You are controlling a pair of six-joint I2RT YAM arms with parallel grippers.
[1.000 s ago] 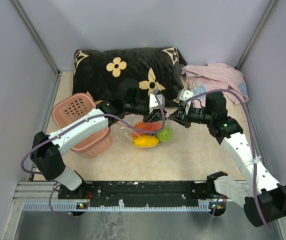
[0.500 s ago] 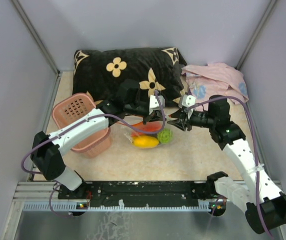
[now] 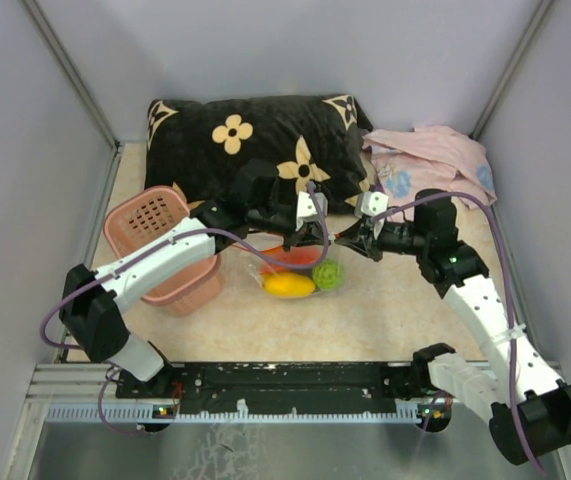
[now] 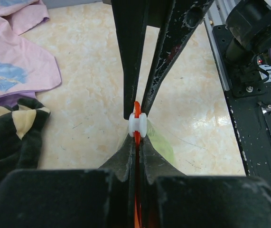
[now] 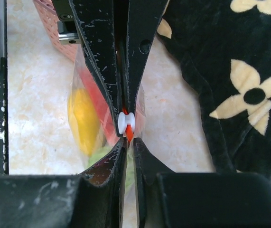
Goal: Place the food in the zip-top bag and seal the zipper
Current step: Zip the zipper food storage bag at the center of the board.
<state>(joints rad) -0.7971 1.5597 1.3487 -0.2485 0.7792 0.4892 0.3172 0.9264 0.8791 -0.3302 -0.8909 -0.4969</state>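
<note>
The zip-top bag (image 3: 305,270) lies mid-table with the food inside: a yellow piece (image 3: 288,285), a green piece (image 3: 329,272) and a red piece (image 3: 300,255). My left gripper (image 3: 303,237) is shut on the red-orange zipper (image 4: 136,137) at the bag's mouth. My right gripper (image 3: 345,238) faces it from the right, shut on the same strip (image 5: 129,135). A white slider (image 4: 138,124) sits between the two sets of tips; it also shows in the right wrist view (image 5: 126,121). The yellow piece (image 5: 82,118) shows through the plastic there.
A pink basket (image 3: 160,240) stands left of the bag, under the left arm. A black flowered pillow (image 3: 235,140) lies behind. The pink cloth (image 3: 435,150) is at the back right. A black rail (image 3: 295,380) runs along the near edge.
The right arm's elbow has shifted only a little. Its gripper stays at the bag's mouth, close to the left gripper. The bag has barely moved.
</note>
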